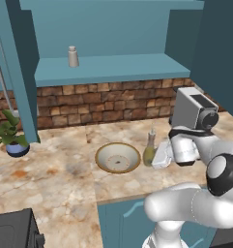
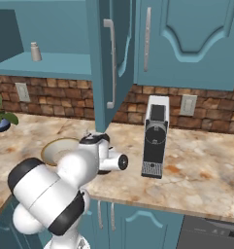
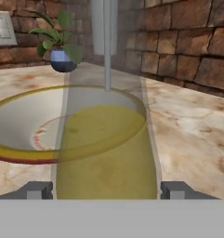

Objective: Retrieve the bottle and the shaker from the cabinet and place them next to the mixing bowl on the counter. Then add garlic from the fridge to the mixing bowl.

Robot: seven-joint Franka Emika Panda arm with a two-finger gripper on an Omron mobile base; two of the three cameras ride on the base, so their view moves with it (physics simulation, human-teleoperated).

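Bottle [image 3: 106, 158] between wide-spread pincer [image 3: 105, 189] fingertips

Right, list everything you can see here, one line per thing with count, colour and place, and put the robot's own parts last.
bottle: one, clear glass with olive-yellow liquid, upright on the counter just right of the bowl, between the fingertips.
mixing bowl: one, cream with tan rim, on the counter.
shaker: one, grey-white, on the cabinet shelf.
cabinet: one, teal, open, above the brick wall.
counter: one, beige-orange marble look.
potted plant: one, green in a blue pot, left end of the counter.
coffee machine: one, white and black, on the counter against the wall, right of the arm.
wall sockets: three, white, on the brick wall.
gripper: one, open, fingertips either side of the bottle's base.
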